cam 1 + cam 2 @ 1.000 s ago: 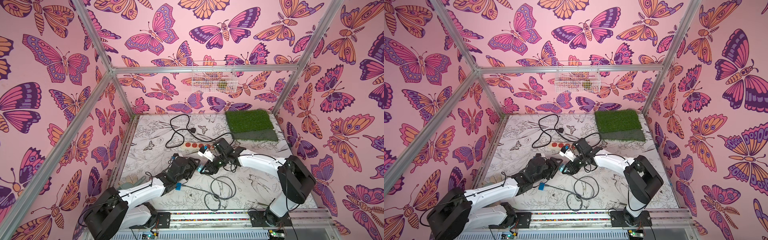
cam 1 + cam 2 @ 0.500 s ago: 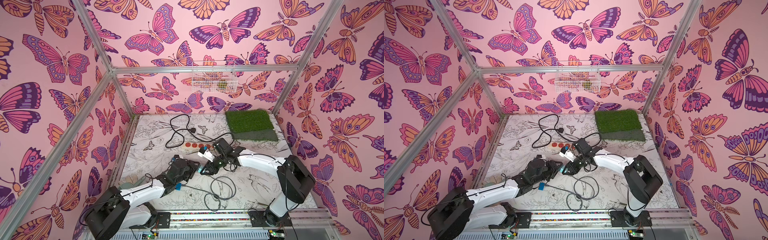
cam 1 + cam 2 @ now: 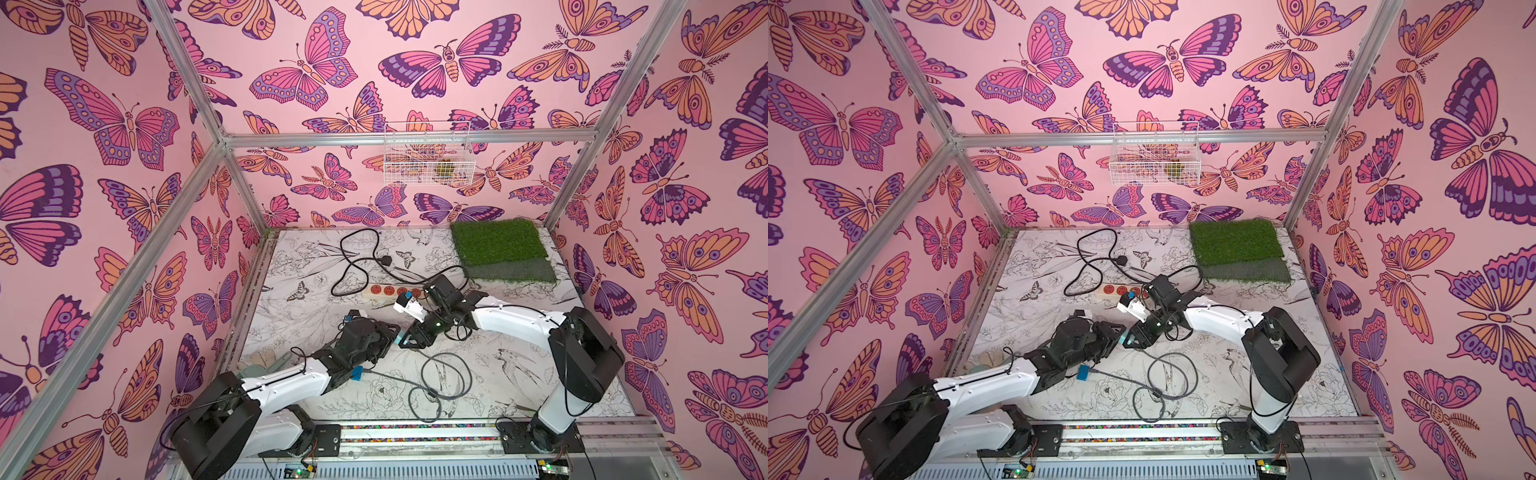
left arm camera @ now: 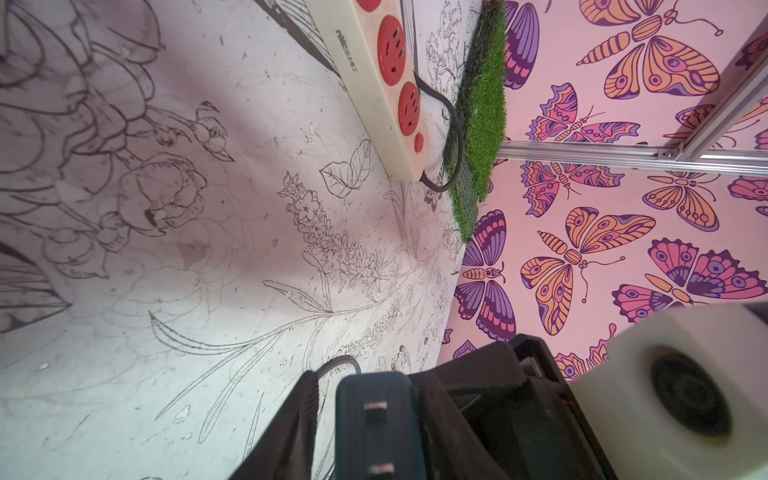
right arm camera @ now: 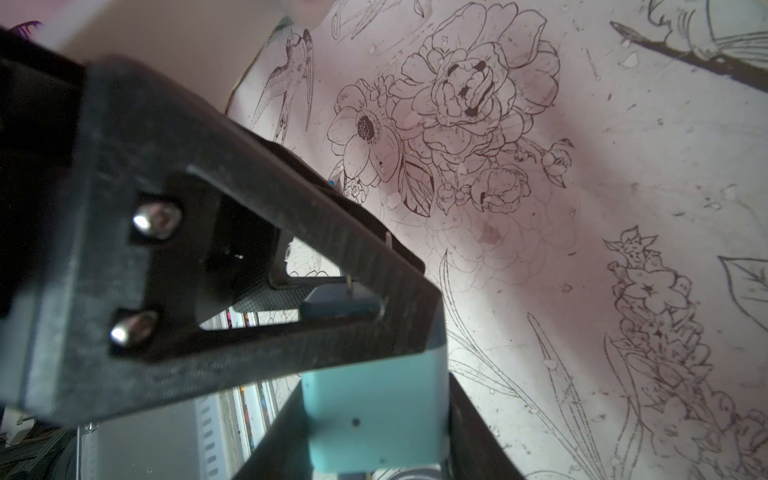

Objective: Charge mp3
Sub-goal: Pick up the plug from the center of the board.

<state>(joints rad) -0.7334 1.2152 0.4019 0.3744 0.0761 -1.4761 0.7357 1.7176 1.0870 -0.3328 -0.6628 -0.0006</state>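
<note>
**A:** What do the right fingers hold?

**B:** The right fingers (image 5: 311, 212) are clamped on the pale teal charger cube (image 5: 374, 415), with one finger on each side of it.

**A:** And the left fingers?

**B:** The left fingers (image 3: 390, 330) meet the same cube from the left. In the left wrist view, the two metal prongs (image 4: 374, 409) of the cube show between dark fingers. Whether the left fingers really press the cube, I cannot tell.

**A:** Where is this on the table?

**B:** It is about the middle of the table (image 3: 519, 374). Both arms reach in from the near edge.

**A:** And the mp3?

**B:** The mp3 (image 3: 356, 375) is small and bright blue. It lies flat on the table, just beside the left arm (image 3: 291, 378) on its near side. It is to the left of the fingers and nearer, apart from both pairs. A thin black cable (image 3: 430, 392) runs from it to the right into a loose coil.

**A:** What is further out?

**B:** A cream power strip (image 4: 374, 83) with red sockets lies just on the far side of the fingers. A green grass mat (image 3: 498, 245) fills the far right corner.
</note>
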